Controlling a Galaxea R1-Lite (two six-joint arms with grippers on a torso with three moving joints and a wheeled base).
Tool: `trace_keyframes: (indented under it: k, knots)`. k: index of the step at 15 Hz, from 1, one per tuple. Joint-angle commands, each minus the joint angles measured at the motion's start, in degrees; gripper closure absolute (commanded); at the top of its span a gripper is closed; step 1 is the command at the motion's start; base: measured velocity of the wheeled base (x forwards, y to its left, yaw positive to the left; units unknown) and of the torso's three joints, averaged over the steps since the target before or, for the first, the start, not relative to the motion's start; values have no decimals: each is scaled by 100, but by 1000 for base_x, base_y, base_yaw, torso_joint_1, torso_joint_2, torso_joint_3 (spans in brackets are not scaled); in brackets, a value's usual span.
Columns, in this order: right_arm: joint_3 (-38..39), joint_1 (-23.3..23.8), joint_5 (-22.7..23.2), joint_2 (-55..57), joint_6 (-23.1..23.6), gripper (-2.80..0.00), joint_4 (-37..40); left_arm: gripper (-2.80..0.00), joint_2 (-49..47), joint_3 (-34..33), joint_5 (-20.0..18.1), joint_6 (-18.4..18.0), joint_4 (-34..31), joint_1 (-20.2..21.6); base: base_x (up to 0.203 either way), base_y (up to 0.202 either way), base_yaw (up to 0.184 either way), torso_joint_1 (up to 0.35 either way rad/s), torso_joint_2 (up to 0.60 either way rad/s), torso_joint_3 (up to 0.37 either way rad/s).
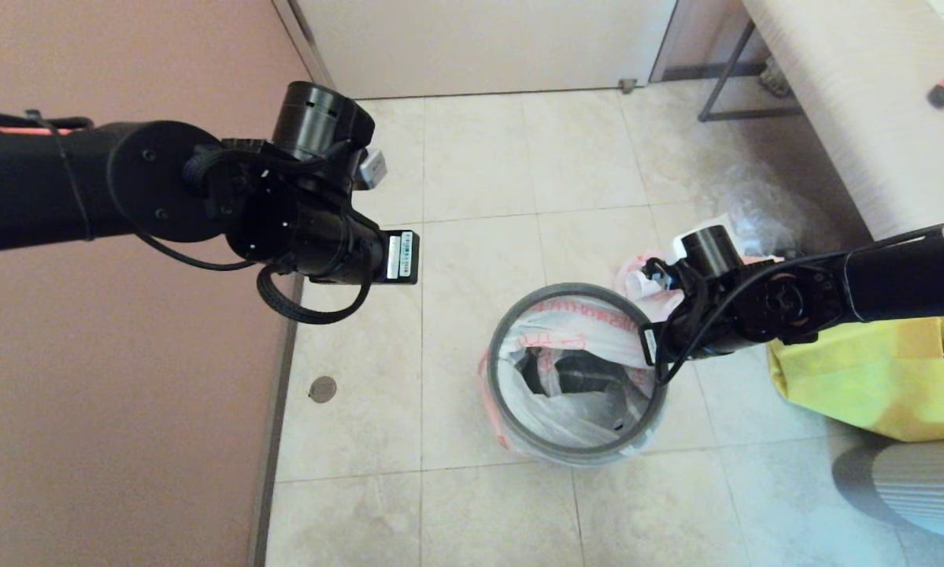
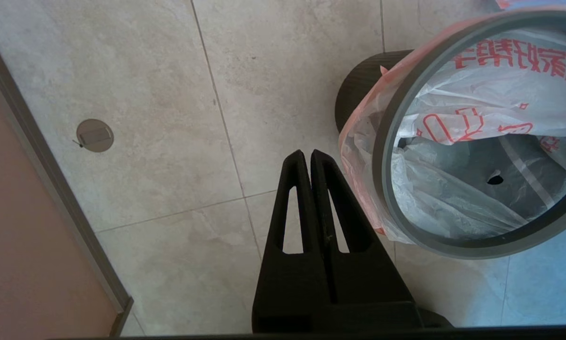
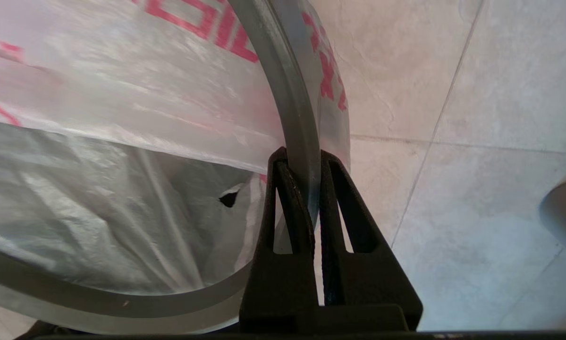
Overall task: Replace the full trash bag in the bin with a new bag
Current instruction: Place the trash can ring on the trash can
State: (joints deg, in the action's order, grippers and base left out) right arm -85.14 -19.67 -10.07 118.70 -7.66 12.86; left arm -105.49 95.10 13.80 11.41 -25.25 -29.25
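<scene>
Grey hoop rim (image 3: pixel 296 123) pinched in your right claw (image 3: pixel 304 163), seating the new bag (image 1: pixel 574 335) on the bin (image 2: pixel 358 89).
Bin stands on the floor; your left claw (image 2: pixel 307 158), pressed shut and empty, hovers beside it. Next, press the hoop down evenly without tearing plastic.

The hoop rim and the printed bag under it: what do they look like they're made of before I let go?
The hoop rim, pinched by the right gripper, looks like rigid matte grey plastic: smooth, even band, no dents. The new bag looks like thin glossy plastic film, translucent white, creased, with red print and a small hole. The left gripper hangs shut beside the bin, whose ribbed black wall looks like plastic.
</scene>
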Motion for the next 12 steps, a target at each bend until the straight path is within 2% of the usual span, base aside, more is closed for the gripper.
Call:
trace_keyframes:
  k: [1, 4, 12]
  knots:
    - [23, 24, -12, 49, 1, 0, 31, 0, 19, 0, 9, 10, -15, 7, 0, 0, 0, 0, 0, 0]
    - [329, 5, -35, -55, 10, 0, 52, 0, 19, -9, 9, 10, -15, 7, 0, 0, 0, 0, 0, 0]
    - [178, 51, -100, 300, 79, 0, -513, 0, 28, 11, 9, 19, -10, 8, 0, 0, 0, 0, 0, 0]
